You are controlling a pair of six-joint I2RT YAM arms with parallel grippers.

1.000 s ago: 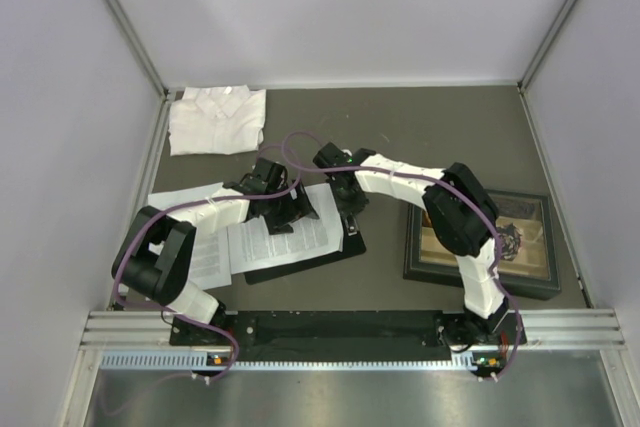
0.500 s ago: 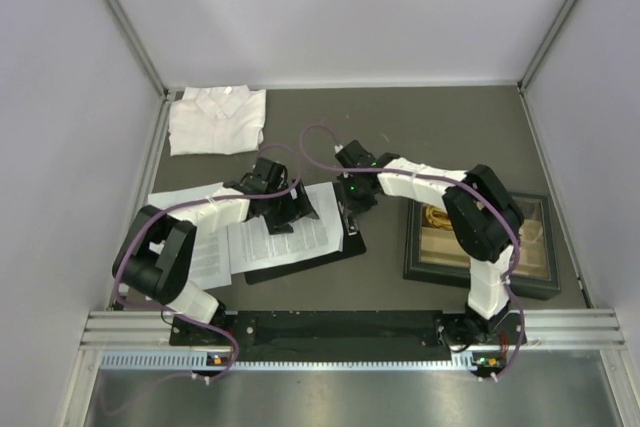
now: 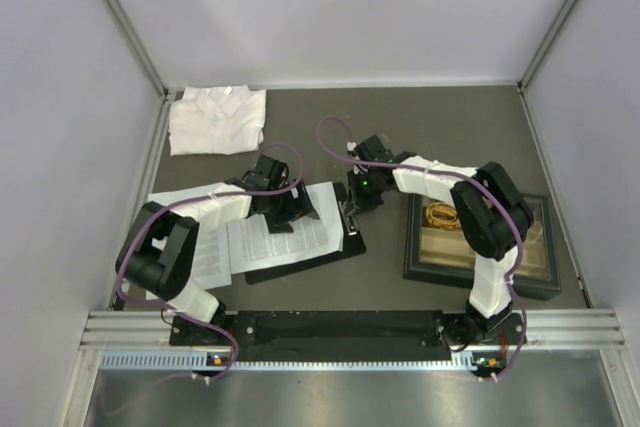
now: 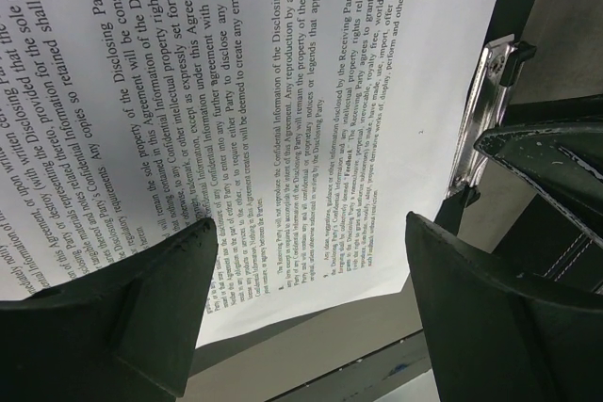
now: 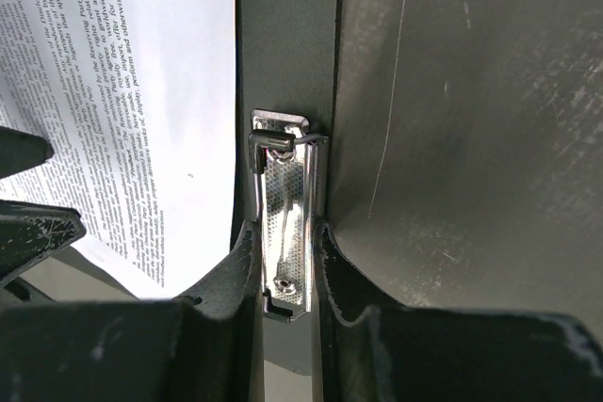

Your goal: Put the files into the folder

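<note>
Folder (image 5: pixel 283 44): black, near-centre. Files (image 4: pixel 236 91): one sheet on it (others lie to its left). L gripper (image 4: pixel 309 233): fingers apart above sheet. R gripper (image 5: pixel 283 233): clamped on clip (image 5: pixel 285 190).

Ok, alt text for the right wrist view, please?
The right end effector is closed on the silver clip of the black folder. A printed sheet lies on the folder at left.

Left arm (image 3: pixel 205 212): elbow folded at 8 o'clock, forearm running toward 2 o'clock. Left gripper (image 4: pixel 309 228): jaws wide apart, pointing down.
Right arm (image 3: pixel 440 175): elbow at 3 o'clock, forearm reaching toward 10 o'clock. Right gripper (image 5: pixel 283 233): fingers pinched on the clip (image 5: pixel 283 190).
</note>
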